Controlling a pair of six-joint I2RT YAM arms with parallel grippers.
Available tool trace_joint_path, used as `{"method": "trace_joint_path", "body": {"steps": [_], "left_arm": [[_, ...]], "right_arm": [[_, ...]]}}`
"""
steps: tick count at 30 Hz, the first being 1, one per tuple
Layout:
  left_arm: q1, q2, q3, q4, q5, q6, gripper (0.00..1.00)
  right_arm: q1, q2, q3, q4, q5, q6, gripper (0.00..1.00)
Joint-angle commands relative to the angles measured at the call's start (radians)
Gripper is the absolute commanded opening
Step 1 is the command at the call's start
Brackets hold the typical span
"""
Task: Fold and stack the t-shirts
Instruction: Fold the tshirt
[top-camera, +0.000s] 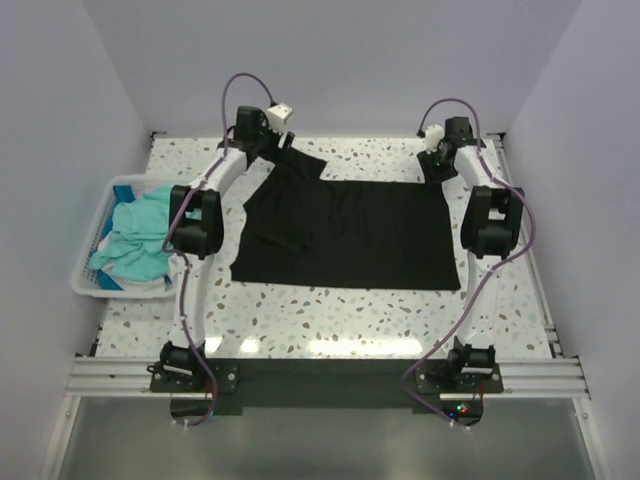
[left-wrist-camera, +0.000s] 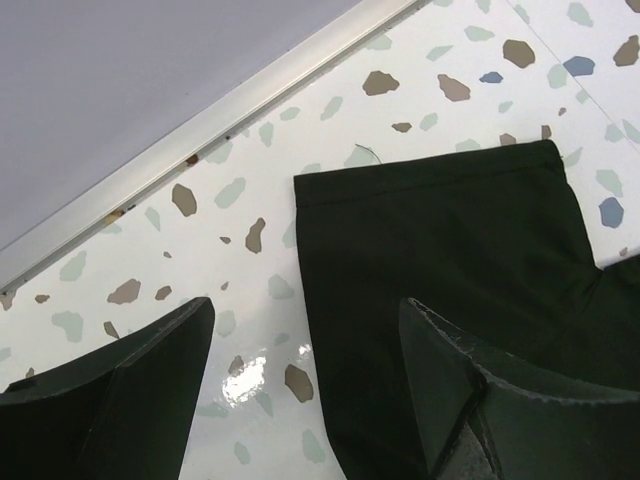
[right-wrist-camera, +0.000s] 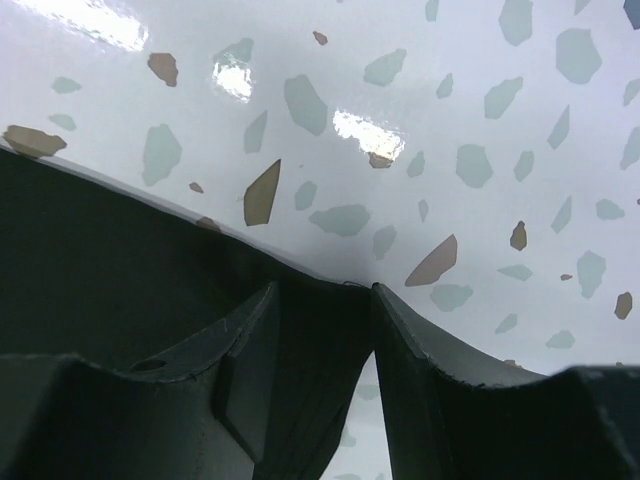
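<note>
Lying open and mostly flat, the black t-shirt (top-camera: 350, 235) covers the middle of the table (top-camera: 330, 315), its long side running left to right. No fold shows in it, only some creasing and a loose flap towards its left side. Its sleeve (left-wrist-camera: 440, 230) reaches out at the far left corner and rests flat on the speckled surface.

The right gripper (right-wrist-camera: 325, 295) is at the shirt's far right corner. Its fingers are partly open with dark cloth between them, and the shirt's edge rises to meet the tips, so I judge it is about to pinch the fabric there. The left gripper (left-wrist-camera: 305, 330) hangs above the sleeve with its fingers spread wide. One is over bare table and the other over the cloth, and it holds nothing.

The teal t-shirts (top-camera: 135, 240) are bunched in a heap inside the white basket (top-camera: 90, 285) at the table's left edge (how many there are I cannot tell from the heap).

By my reading the task is near its beginning. The first shirt is laid out and neither corner is gripped yet. No shirt is folded and no stack is anywhere in view. The black shirt is to be folded, then each teal one taken out, folded and piled.
</note>
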Motion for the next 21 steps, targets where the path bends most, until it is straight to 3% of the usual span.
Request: {"method": "trace_joint_path", "body": {"steps": [1,10,21], "left_arm": [[0.002,0.032,0.083,0.025,-0.043,-0.002,0.80],[0.002,0.101,0.146,-0.037,-0.106,0.023,0.80],[-0.008,0.161,0.161,-0.049,-0.038,0.027,0.80]], "right_arm": [[-0.015,0.025,0.030,0.032,0.004,-0.038,0.45],[-0.022,0.046,0.039,0.018,-0.002,-0.095,0.43],[-0.020,0.077,0.073,-0.071,0.009,-0.179,0.36]]}}
